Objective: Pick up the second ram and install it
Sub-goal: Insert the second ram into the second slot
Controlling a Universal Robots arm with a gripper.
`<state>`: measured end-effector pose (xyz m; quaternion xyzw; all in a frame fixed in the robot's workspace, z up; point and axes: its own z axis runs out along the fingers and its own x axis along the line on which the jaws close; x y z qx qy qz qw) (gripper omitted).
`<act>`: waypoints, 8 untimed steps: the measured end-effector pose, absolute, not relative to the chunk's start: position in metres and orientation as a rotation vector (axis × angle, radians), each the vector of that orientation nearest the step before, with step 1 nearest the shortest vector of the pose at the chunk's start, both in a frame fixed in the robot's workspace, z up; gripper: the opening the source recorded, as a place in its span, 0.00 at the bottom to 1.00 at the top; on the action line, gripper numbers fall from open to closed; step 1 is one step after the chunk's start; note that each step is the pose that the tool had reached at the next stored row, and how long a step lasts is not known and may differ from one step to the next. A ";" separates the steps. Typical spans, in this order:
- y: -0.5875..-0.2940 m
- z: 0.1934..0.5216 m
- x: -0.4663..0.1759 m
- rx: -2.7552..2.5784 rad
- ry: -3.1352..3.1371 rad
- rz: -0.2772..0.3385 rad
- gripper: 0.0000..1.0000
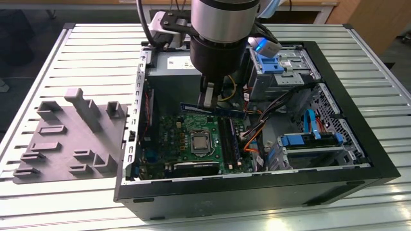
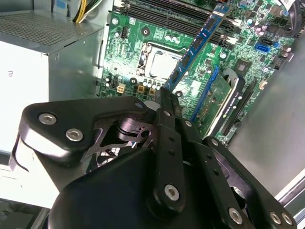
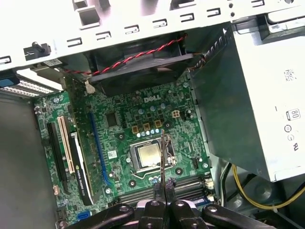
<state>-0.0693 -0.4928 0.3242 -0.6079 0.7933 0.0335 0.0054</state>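
Gripping near the middle of the long, thin bluish-green memory stick with its row of dark chips, the second ram (image 2: 195, 45), the gripper (image 2: 164, 93) has its black fingers (image 2: 167, 133) pinched narrow on the board. Most of the stick juts out from them, free in the air. In the exterior view the grip sits a little left of the stick's middle, and the length runs level toward that view's right.

Just below lies the green motherboard (image 1: 183, 130) with its square silver processor socket (image 1: 200, 143). Beside the socket are the long black memory slots (image 1: 230, 142). The stick hangs above the board, touching nothing, near the slots' far ends. Its long axis lies across the slots, not along them, which is the relation the seating appears to turn on. Whether a slot is already filled is hard to tell.

The arm's thick silver-and-black wrist column (image 1: 222, 33) comes down nearly upright into the open black computer case (image 1: 257, 185). It stands in front of the grey metal power-supply box (image 1: 170, 62) at the case's far side.

The case rests on the pale slatted metal table (image 1: 96, 36), filling its middle and reaching toward the exterior view's right edge. A flat grey plastic holder with upright pegs (image 1: 70, 139) lies well apart, by the table's edge on the exterior view's left.
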 end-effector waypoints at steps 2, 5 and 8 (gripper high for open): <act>-0.493 0.324 -0.069 -1.896 2.489 0.105 0.11; -0.493 0.324 -0.069 -1.884 2.497 0.105 0.11; -0.493 0.324 -0.069 -1.874 2.505 0.105 0.11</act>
